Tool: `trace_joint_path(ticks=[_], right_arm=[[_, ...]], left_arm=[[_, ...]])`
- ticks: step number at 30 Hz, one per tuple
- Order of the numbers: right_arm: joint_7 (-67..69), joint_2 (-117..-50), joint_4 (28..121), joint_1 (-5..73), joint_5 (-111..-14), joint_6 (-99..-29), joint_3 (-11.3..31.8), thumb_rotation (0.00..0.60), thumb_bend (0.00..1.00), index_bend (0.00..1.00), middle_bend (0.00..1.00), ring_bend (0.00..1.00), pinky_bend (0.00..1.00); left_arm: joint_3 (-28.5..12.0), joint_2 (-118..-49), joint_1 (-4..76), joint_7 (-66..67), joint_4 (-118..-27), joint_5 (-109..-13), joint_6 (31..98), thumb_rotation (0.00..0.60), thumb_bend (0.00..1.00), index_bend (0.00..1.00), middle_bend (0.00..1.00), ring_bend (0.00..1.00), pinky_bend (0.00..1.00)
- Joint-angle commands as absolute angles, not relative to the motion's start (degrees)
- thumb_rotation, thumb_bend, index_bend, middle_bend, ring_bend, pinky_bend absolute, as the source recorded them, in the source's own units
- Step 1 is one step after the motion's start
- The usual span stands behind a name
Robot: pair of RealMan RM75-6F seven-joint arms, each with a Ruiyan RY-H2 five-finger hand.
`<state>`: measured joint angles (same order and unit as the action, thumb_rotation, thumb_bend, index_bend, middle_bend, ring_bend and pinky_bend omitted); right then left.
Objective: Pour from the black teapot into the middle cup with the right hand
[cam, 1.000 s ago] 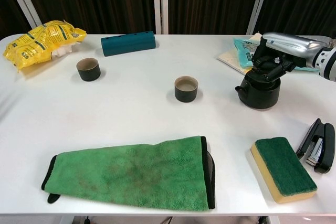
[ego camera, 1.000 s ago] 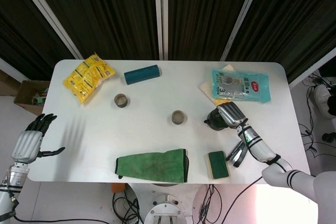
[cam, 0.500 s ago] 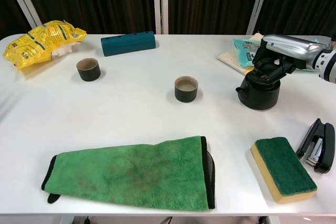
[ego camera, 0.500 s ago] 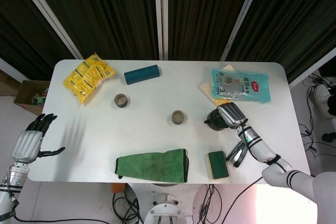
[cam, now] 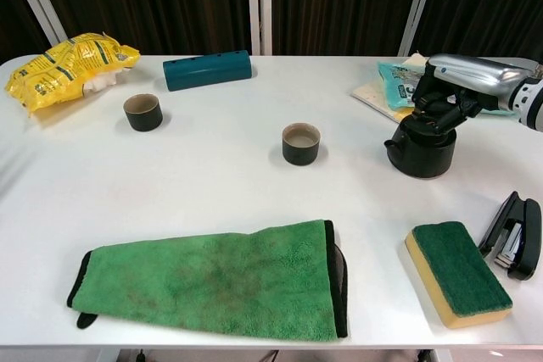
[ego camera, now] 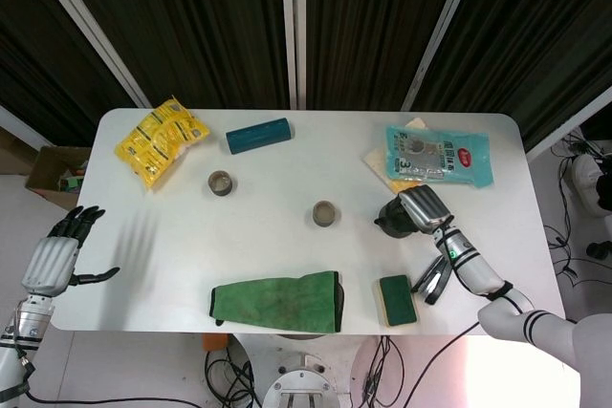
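On the white table (cam: 212, 175) we saw the green cloth (cam: 212, 281) spread along the near edge. Our right hand (cam: 462, 82) sat over the black teapot (cam: 422, 148), fingers curled down onto its top, gripping it as it stood on the table right of the middle cup (cam: 300, 142). Our left hand (ego camera: 59, 253) hung off the table's left end, fingers spread, holding nothing.

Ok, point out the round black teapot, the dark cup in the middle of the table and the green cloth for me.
Round black teapot (cam: 422, 153), chest view, front of its body.
Dark cup in the middle of the table (cam: 300, 143), chest view, its outer wall.
Green cloth (cam: 212, 281), chest view, centre of the fabric.
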<state>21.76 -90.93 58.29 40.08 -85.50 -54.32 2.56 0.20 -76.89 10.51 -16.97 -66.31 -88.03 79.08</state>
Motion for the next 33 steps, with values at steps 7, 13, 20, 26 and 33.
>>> trace_joint_path(ticks=[7, 13, 20, 26, 33], right_arm=[[21.40, -91.87, 57.42, 39.47, -85.28, -54.73, 2.70, 0.562, 0.06, 0.99, 1.00, 0.84, 0.61], [21.32, -92.94, 56.18, 39.10, -85.14, -55.19, 2.93, 0.483, 0.01, 0.99, 1.00, 0.84, 0.61], [21.24, -93.72, 55.44, 38.80, -85.20, -56.07, 3.30, 0.391, 0.00, 0.98, 1.00, 0.84, 0.59], [20.42, -93.91, 55.24, 38.51, -85.16, -56.52, 3.47, 0.339, 0.00, 0.88, 0.96, 0.75, 0.50], [20.21, -94.03, 54.98, 38.25, -85.43, -57.65, 3.79, 0.339, 0.00, 0.58, 0.70, 0.47, 0.20]], left_arm=[[0.21, -76.90, 10.59, -16.75, -66.44, -87.95, 78.89, 0.444, 0.06, 0.12, 0.09, 0.03, 0.18], [0.19, -76.76, 10.58, -16.59, -66.57, -87.86, 78.88, 0.442, 0.06, 0.12, 0.09, 0.03, 0.18], [0.17, -76.62, 10.63, -16.35, -66.89, -87.82, 78.81, 0.442, 0.06, 0.12, 0.09, 0.03, 0.18], [0.18, -76.60, 10.60, -16.33, -66.93, -87.80, 78.84, 0.442, 0.06, 0.12, 0.09, 0.03, 0.18], [0.21, -76.53, 10.55, -16.28, -66.98, -87.79, 78.87, 0.440, 0.07, 0.12, 0.09, 0.03, 0.18]])
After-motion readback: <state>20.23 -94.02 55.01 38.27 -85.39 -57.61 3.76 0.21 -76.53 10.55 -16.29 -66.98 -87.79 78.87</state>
